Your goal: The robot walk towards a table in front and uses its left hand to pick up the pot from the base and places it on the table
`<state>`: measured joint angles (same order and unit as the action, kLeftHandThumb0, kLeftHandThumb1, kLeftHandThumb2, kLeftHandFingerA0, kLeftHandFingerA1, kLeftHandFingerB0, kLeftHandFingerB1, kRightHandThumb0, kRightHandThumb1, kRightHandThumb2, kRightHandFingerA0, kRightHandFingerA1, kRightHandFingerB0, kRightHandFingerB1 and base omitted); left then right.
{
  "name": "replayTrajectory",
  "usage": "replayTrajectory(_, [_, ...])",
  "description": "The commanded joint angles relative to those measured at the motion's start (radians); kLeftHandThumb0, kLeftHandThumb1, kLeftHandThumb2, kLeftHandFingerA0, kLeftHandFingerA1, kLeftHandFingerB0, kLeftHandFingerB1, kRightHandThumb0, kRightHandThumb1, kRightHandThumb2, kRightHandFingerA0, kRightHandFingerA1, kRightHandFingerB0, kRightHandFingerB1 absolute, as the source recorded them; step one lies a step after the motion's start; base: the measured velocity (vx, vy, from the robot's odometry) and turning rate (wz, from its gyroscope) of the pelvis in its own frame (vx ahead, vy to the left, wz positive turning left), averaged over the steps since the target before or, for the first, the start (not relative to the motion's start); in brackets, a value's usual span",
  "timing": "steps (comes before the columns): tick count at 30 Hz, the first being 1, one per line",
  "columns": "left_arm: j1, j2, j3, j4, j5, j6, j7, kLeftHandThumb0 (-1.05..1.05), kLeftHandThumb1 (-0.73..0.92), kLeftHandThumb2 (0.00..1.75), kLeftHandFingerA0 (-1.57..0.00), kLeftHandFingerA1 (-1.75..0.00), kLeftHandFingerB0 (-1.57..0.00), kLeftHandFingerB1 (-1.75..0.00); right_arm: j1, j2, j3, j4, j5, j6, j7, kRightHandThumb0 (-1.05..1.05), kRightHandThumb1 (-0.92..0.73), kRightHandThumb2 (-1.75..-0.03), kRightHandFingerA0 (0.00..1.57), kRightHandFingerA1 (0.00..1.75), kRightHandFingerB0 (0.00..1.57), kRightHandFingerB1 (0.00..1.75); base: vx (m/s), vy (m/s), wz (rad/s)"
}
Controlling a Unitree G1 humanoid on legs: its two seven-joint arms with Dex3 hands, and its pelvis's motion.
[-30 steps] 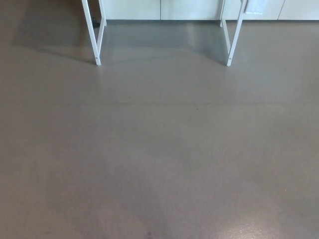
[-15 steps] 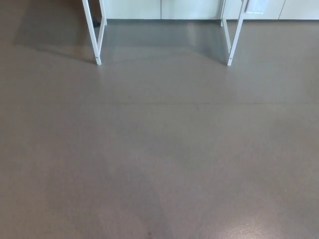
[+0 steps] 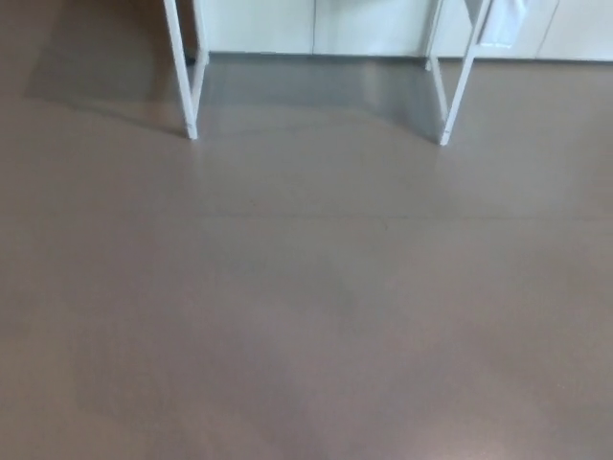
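Seeing only grey floor [image 3: 306, 316] and the white table legs [image 3: 182, 72] ahead, with left hand, right hand and pot all out of frame, I can't judge either grip and worry a blind approach could clip a leg.

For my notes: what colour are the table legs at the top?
The table legs are white; the head view shows them best.
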<state>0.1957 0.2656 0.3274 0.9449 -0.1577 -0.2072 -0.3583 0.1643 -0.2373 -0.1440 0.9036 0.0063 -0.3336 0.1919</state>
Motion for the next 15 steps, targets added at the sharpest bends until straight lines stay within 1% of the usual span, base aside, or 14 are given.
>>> replayTrajectory(1, [-0.006, 0.011, -0.001, -0.005, -0.011, -0.012, -0.003, -0.16, 0.50, 0.54, -0.43, -0.42, -0.36, -0.33, -0.001, -0.016, 0.002, -0.002, -0.004, -0.007, -0.014, -0.41, -0.48, -0.72, 0.54, 0.52, 0.34, 0.45, 0.16, 0.215, 0.08])
replayTrajectory(6, [-0.014, 0.014, -0.002, 0.009, -0.014, -0.013, -0.004, -0.16, 0.50, 0.54, -0.41, -0.41, -0.36, -0.33, -0.005, -0.015, 0.000, 0.006, 0.002, -0.007, -0.015, -0.41, -0.48, -0.72, 0.55, 0.52, 0.35, 0.45, 0.17, 0.122, 0.03])
replayTrajectory(7, [-0.014, 0.015, -0.003, 0.013, -0.012, -0.016, -0.006, -0.16, 0.50, 0.54, -0.41, -0.41, -0.36, -0.33, -0.004, -0.016, 0.002, 0.010, -0.002, -0.013, -0.017, -0.34, -0.58, -0.58, 0.61, 0.43, 0.40, 0.37, 0.17, 0.021, 0.16])
replayTrajectory(8, [-0.013, 0.015, -0.003, 0.015, -0.012, -0.017, -0.007, -0.16, 0.50, 0.54, -0.41, -0.41, -0.36, -0.33, -0.004, -0.016, 0.002, 0.012, -0.003, -0.014, -0.018, -0.34, -0.58, -0.58, 0.61, 0.43, 0.40, 0.37, 0.18, -0.031, 0.11])
replayTrajectory(9, [-0.011, 0.014, -0.006, 0.012, -0.007, -0.021, 0.002, -0.17, 0.49, 0.54, -0.45, -0.43, -0.40, -0.34, -0.002, -0.016, 0.002, 0.009, -0.001, -0.013, -0.016, -0.40, -0.49, -0.72, 0.54, 0.52, 0.35, 0.45, 0.19, -0.072, 0.09])
replayTrajectory(10, [-0.011, 0.014, -0.007, 0.012, -0.005, -0.023, 0.006, -0.17, 0.49, 0.54, -0.45, -0.43, -0.40, -0.34, -0.001, -0.016, 0.002, 0.008, 0.000, -0.012, -0.015, -0.40, -0.49, -0.72, 0.54, 0.52, 0.35, 0.45, 0.21, -0.107, 0.07])
replayTrajectory(11, [-0.013, 0.015, -0.006, 0.018, -0.007, -0.024, 0.003, -0.17, 0.49, 0.54, -0.44, -0.42, -0.40, -0.34, -0.001, -0.015, 0.003, 0.007, -0.001, -0.011, -0.016, -0.32, -0.60, -0.58, 0.60, 0.44, 0.40, 0.37, 0.21, -0.152, 0.08])
replayTrajectory(15, [-0.019, 0.018, -0.006, 0.032, -0.009, -0.029, -0.002, -0.16, 0.50, 0.54, -0.43, -0.42, -0.38, -0.34, -0.003, -0.018, 0.008, 0.011, -0.005, -0.019, -0.017, -0.33, -0.60, -0.58, 0.60, 0.44, 0.40, 0.37, 0.19, -0.181, 0.16])
